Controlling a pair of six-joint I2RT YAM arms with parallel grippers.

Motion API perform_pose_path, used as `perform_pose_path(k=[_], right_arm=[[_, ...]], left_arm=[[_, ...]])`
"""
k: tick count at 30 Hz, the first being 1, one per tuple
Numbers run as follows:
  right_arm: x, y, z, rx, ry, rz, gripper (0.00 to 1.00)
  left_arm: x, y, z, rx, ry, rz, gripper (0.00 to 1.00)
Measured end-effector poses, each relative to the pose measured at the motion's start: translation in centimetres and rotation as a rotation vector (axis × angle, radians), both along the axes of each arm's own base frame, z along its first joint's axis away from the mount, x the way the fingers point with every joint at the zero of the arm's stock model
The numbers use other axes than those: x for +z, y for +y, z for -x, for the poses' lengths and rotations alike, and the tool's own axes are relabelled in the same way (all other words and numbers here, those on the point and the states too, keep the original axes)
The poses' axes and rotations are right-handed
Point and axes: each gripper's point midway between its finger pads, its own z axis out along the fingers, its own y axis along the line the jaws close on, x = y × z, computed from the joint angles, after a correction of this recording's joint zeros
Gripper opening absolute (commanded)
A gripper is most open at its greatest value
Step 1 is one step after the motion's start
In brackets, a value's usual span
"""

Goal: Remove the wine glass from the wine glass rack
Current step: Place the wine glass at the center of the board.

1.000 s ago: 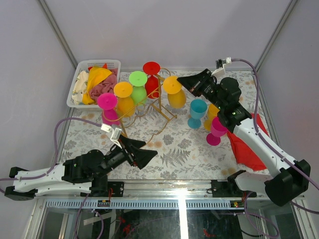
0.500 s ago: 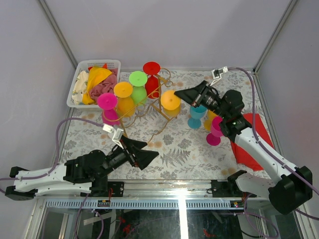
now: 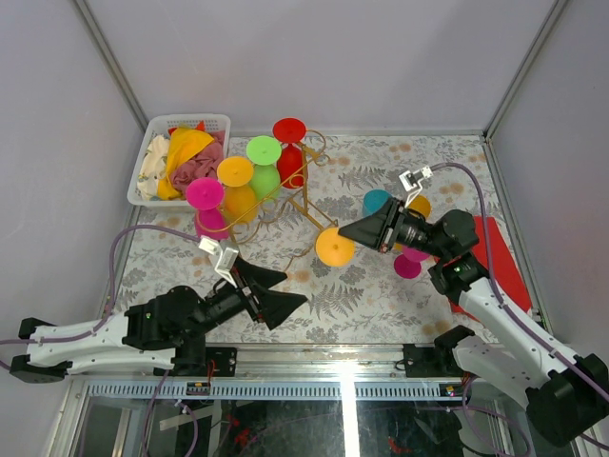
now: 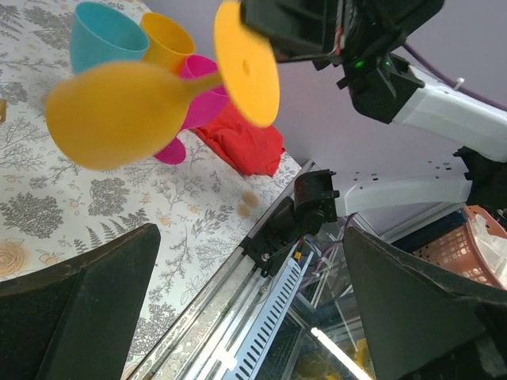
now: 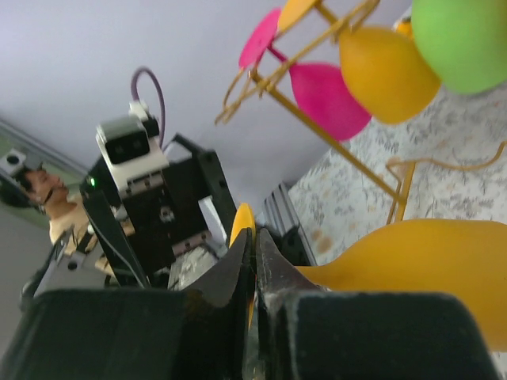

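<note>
Carried clear of the wine glass rack point(image 3: 306, 202) since the earlier frame, the orange wine glass point(image 3: 335, 248) hangs off the right gripper point(image 3: 344, 231), white basket point(image 3: 190, 119) of cloths point(image 3: 186, 152) far beyond. Left wrist: left gripper point(image 4: 251, 232) gapes empty, glass ahead (bowl sideways). Right wrist alone shows fingers point(image 5: 226, 273) clenched on the foot's edge, rack beyond.

The wine glass point(image 3: 334, 248) is orange-yellow, the rack point(image 3: 315, 212) gold, the tablecloth point(image 3: 352, 297) white with grey ferns, the rag point(image 3: 500, 252) red.

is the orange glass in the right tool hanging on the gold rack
No, the right tool holds the orange glass by its base, clear of the gold rack.
</note>
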Motion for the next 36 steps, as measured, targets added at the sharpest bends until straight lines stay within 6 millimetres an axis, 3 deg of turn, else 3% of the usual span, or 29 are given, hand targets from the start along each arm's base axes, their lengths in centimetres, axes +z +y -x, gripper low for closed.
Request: perform_pose_path(k=[3, 12, 18, 28, 36], right_arm=[[-1.8, 0.1, 1.2, 0.061, 0.007, 0.05, 0.0], [-3.5, 0.7, 4.0, 0.197, -0.021, 0.091, 0.0], [-4.1, 1.6, 5.3, 0.256, -0.035, 0.107, 0.0], [-5.0, 1.8, 5.6, 0.263, -0.062, 0.136, 0.0], [-5.4, 2.0, 5.4, 0.267, -0.064, 0.129, 0.0]], left_arm=[[0.5, -0.2, 0.3, -0.021, -0.006, 0.017, 1.0], [2.0, -1.1, 1.4, -0.092, -0.027, 0.072, 1.0], [0.0, -2.9, 1.6, -0.118, -0.013, -0.001, 1.0], [-2.4, -5.0, 1.3, -0.119, 0.009, -0.102, 0.93], [-1.4, -5.0, 0.1, -0.048, 0.01, -0.055, 0.79]])
